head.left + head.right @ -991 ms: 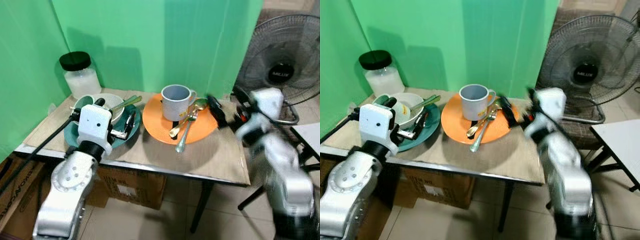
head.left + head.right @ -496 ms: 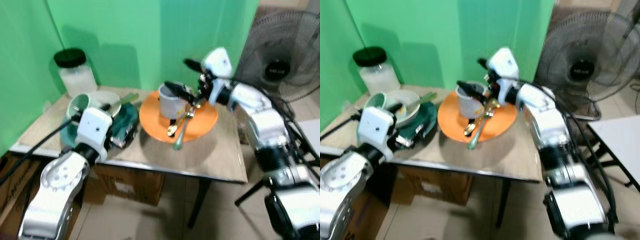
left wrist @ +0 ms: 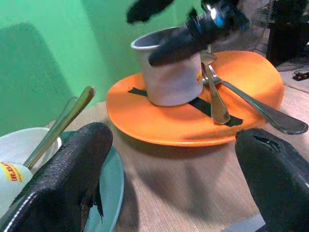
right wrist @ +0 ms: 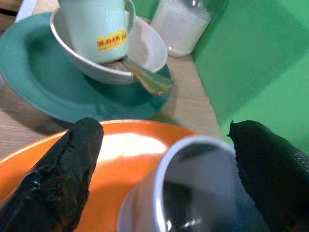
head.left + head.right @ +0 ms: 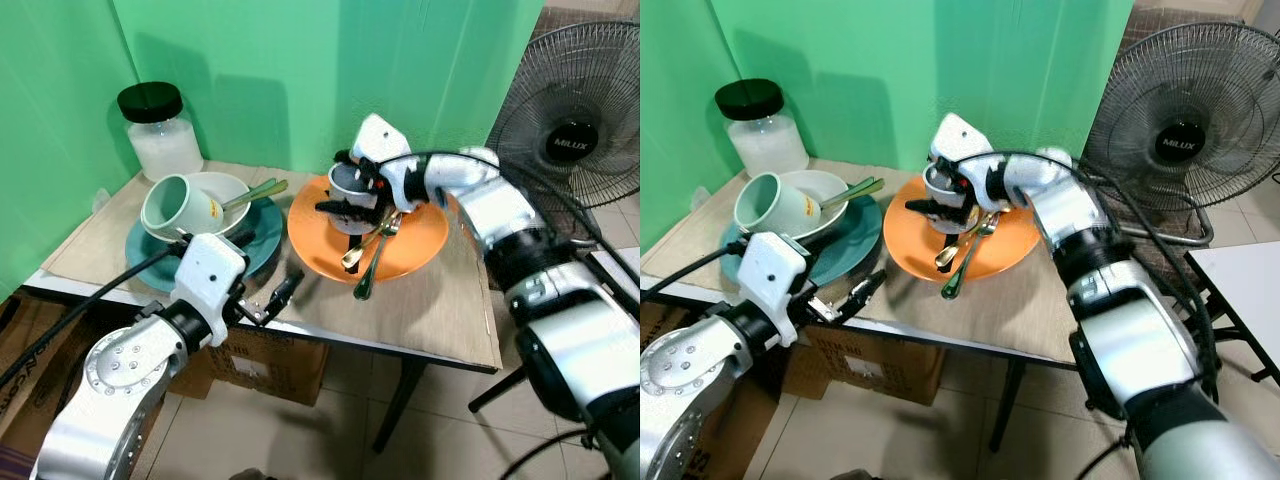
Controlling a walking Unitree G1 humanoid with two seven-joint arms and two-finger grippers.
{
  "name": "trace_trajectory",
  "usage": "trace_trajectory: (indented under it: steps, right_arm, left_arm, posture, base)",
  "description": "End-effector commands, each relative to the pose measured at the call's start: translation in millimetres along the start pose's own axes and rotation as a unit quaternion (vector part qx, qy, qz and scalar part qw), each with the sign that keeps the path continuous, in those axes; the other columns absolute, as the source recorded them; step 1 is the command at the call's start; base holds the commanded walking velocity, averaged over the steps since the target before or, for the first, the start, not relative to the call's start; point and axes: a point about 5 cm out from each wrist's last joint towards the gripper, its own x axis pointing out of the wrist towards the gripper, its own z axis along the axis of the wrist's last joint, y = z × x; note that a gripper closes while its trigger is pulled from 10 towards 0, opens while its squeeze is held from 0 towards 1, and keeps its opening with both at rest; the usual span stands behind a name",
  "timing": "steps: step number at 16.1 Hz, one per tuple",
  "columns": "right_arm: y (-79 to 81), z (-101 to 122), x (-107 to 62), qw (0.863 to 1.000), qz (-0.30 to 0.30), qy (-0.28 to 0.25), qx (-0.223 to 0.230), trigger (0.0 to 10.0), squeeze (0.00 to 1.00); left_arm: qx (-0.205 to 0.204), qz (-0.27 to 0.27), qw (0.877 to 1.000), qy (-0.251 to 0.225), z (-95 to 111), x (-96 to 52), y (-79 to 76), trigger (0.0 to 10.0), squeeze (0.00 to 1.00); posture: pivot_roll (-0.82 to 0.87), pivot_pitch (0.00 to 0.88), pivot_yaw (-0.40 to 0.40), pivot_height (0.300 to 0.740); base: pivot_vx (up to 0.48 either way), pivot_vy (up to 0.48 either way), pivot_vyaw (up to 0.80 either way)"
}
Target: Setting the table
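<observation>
A grey mug (image 5: 352, 186) stands on an orange plate (image 5: 415, 250), with two spoons (image 5: 370, 252) lying beside it on the plate. My right gripper (image 5: 342, 183) reaches in from the right and is open, one finger on each side of the mug's rim (image 4: 193, 193). Left of that, a teal plate (image 5: 258, 243) carries a white bowl (image 5: 228, 188) holding a tipped pale green mug (image 5: 176, 206) and a spoon (image 5: 252, 194). My left gripper (image 5: 272, 300) is open and empty, low over the table's front edge, pointing towards the orange plate (image 3: 159, 126).
A glass jar (image 5: 160, 130) with a black lid stands in the back left corner against the green wall. A floor fan (image 5: 578, 120) is to the right of the table. Cardboard boxes (image 5: 250, 372) sit under it. Bare mat (image 5: 440, 310) lies at the front right.
My right arm has swung in from the table's right side to the grey mug and now straddles it. My left gripper has drawn back from the teal plate to the front edge.
</observation>
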Motion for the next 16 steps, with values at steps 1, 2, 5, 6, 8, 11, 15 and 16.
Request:
trace_trajectory:
  steps: [1, 2, 5, 6, 8, 11, 15, 16]
  right_arm:
    - [-4.2, 6, -1.5, 1.000, 0.000, 0.002, -0.012, 10.0, 0.00]
    - [-5.7, 7, -2.0, 1.000, -0.002, 0.003, -0.014, 10.0, 0.00]
    - [-14.7, 10, -9.6, 0.998, -0.007, 0.040, -0.044, 10.0, 0.00]
    - [-16.0, 10, -12.1, 0.998, -0.005, 0.045, -0.046, 10.0, 0.00]
    - [-19.0, 7, -17.3, 0.996, -0.005, 0.070, -0.050, 10.0, 0.00]
    - [-19.1, 1, -15.6, 0.994, -0.016, 0.092, -0.049, 7.4, 0.00]
    - [-16.8, 0, -12.3, 0.994, -0.009, 0.100, -0.044, 0.0, 0.00]
    - [-16.4, -1, -12.3, 0.993, -0.005, 0.106, -0.045, 0.0, 0.00]
  left_arm:
    - [0.008, -0.004, 1.000, 0.000, 2, -0.8, -1.2, 10.0, 0.19]
    - [0.007, -0.005, 1.000, 0.000, 2, -0.5, -1.4, 10.0, 0.19]
    - [0.016, -0.013, 1.000, 0.003, 2, 1.5, -2.9, 10.0, 0.00]
    - [0.016, -0.014, 1.000, 0.003, 2, 1.6, -3.5, 10.0, 0.00]
    - [0.016, -0.017, 1.000, 0.004, 1, 1.4, -4.3, 10.0, 0.00]
    - [0.019, -0.018, 1.000, 0.003, 1, 3.6, -4.9, 10.0, 0.00]
    - [0.019, -0.018, 1.000, 0.002, 1, 3.3, -6.0, 10.0, 0.00]
    - [0.019, -0.019, 1.000, 0.002, 1, 3.3, -6.4, 10.0, 0.00]
  posture:
    - [-0.02, 0.030, 0.007, 0.740]
    - [-0.02, 0.031, 0.008, 0.740]
    - [-0.03, 0.028, 0.012, 0.740]
    - [-0.03, 0.028, 0.012, 0.740]
    - [-0.03, 0.027, 0.013, 0.740]
    - [-0.04, 0.029, 0.012, 0.740]
    - [-0.03, 0.029, 0.007, 0.740]
    - [-0.03, 0.028, 0.005, 0.740]
  base:
    - [0.000, 0.000, 0.00]
    - [0.000, 0.000, 0.00]
    - [0.000, 0.000, 0.00]
    - [0.000, 0.000, 0.00]
    - [0.000, 0.000, 0.00]
    - [0.000, 0.000, 0.00]
    - [0.000, 0.000, 0.00]
    - [0.000, 0.000, 0.00]
